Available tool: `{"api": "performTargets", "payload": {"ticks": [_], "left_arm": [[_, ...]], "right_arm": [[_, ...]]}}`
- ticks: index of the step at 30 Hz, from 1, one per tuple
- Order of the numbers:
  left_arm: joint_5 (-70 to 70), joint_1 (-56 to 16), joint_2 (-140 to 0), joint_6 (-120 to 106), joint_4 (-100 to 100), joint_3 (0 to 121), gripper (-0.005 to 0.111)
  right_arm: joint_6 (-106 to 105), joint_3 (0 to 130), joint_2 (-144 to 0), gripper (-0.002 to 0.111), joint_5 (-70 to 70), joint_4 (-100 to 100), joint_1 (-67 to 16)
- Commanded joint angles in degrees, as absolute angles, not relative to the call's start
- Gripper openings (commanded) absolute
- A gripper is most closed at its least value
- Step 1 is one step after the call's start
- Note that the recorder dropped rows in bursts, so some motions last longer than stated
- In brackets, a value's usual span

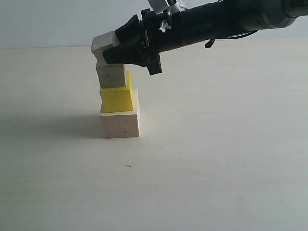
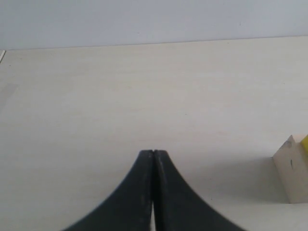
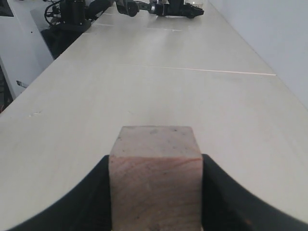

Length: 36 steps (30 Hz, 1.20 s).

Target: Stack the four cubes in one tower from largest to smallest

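Observation:
In the exterior view the tower stands left of centre: a large pale cube (image 1: 120, 123) at the bottom, a yellow cube (image 1: 117, 99) on it, and a medium pale cube (image 1: 111, 75) above. My right gripper (image 1: 109, 48) reaches in from the right, shut on the small pale cube (image 1: 103, 44). That cube is tilted and sits right at the medium cube's top; I cannot tell if they touch. In the right wrist view the small cube (image 3: 155, 178) fills my right gripper (image 3: 155, 161). My left gripper (image 2: 153, 153) is shut on nothing, with the large cube (image 2: 291, 175) off to one side.
The pale table (image 1: 216, 159) stretches around the tower, with a light wall behind it. In the right wrist view dark equipment (image 3: 159, 7) stands at the table's far end and a white cabinet (image 3: 19, 48) stands beside the table edge.

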State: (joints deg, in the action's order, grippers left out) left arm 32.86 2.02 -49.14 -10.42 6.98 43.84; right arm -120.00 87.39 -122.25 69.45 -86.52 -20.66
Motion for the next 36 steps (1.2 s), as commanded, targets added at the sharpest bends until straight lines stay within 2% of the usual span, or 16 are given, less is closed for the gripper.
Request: {"api": "performTargets", "payload": {"ticks": [1,7,11,36], "left_arm": [[32.51,2.15,-48.82,-10.52,6.97,43.52,0.0],[32.51,2.15,-48.82,-10.52,6.97,43.52,0.0],[32.51,2.15,-48.82,-10.52,6.97,43.52,0.0],[32.4,2.15,-48.82,-10.74,6.76,43.52,0.0]], "right_arm": [[-120.71,87.79,-122.12,0.025,69.07,-86.42,-20.36],[-120.41,87.79,-122.12,0.055,67.23,-87.0,-20.36],[-120.4,87.79,-122.12,0.064,66.72,-88.26,-20.36],[-115.36,87.79,-122.01,0.065,67.44,-86.21,-19.85]]}}
